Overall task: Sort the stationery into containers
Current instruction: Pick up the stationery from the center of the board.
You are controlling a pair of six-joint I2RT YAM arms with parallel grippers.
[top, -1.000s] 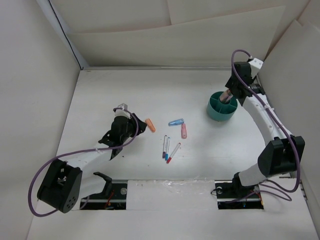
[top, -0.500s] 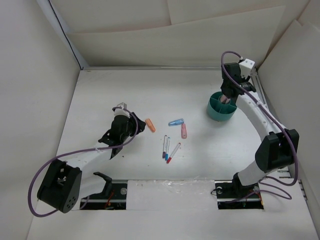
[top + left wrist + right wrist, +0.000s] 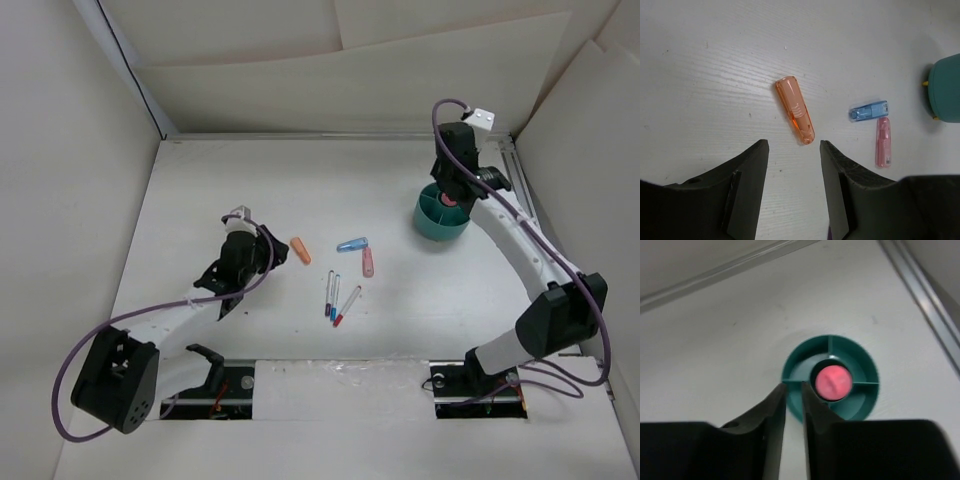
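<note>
- Teal-green round plastic organiser cup (image 3: 866, 371) with inner dividers: stands at the far right of the white bench (image 3: 200, 180). A pink-capped marker (image 3: 831, 382) stands upright in its central compartment.
- Right pincer (image 3: 793, 390): hovers above the cup's left rim, with only a narrow gap between the jaws and nothing in it.
- Left pincer (image 3: 792, 144): jaws apart and empty. The orange translucent chunky marker (image 3: 795, 110) lies on the bench just beyond the gap.
- Light blue marker (image 3: 869, 111) and pink marker (image 3: 883, 141): lie close together, right of the orange one.
- Three thin white pens (image 3: 336, 296): lie side by side, nearer, at mid-bench.
</note>
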